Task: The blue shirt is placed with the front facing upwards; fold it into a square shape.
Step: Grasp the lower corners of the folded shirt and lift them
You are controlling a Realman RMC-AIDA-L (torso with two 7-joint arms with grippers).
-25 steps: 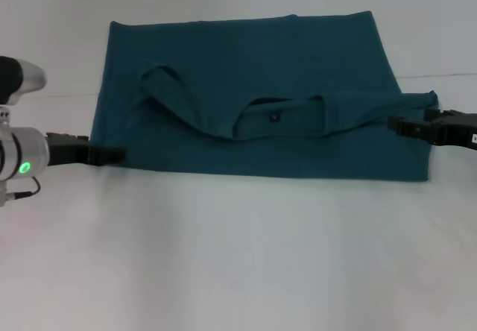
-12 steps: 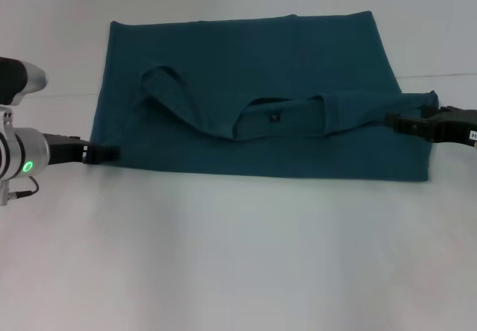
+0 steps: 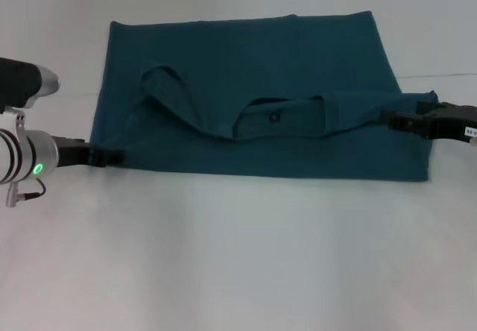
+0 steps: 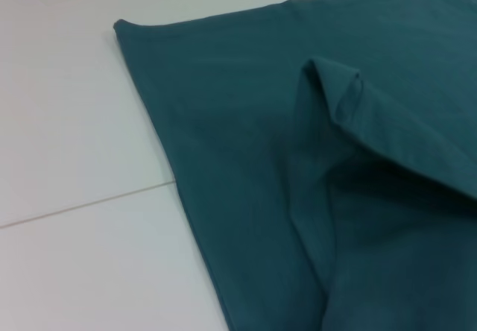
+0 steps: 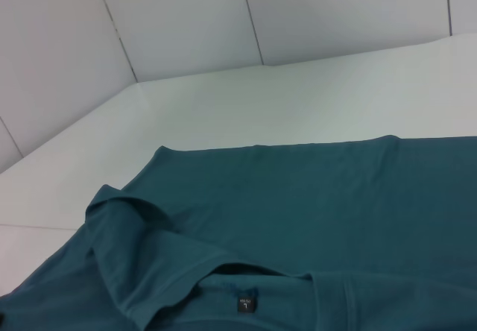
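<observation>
Tag (image 5: pixel 246 303) on blue shirt (image 3: pixel 253 85) collar, txt unreadable.

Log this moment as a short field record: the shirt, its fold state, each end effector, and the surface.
garment: blue shirt, lying flat on the white table
fold state: folded once across, collar and neck tag lying on top; lettering visible but unreadable
left end effector: at the shirt's near-left corner, low on the table
right end effector: at the shirt's right edge, over the folded sleeve
finger state: cannot tell for left, open for right
</observation>
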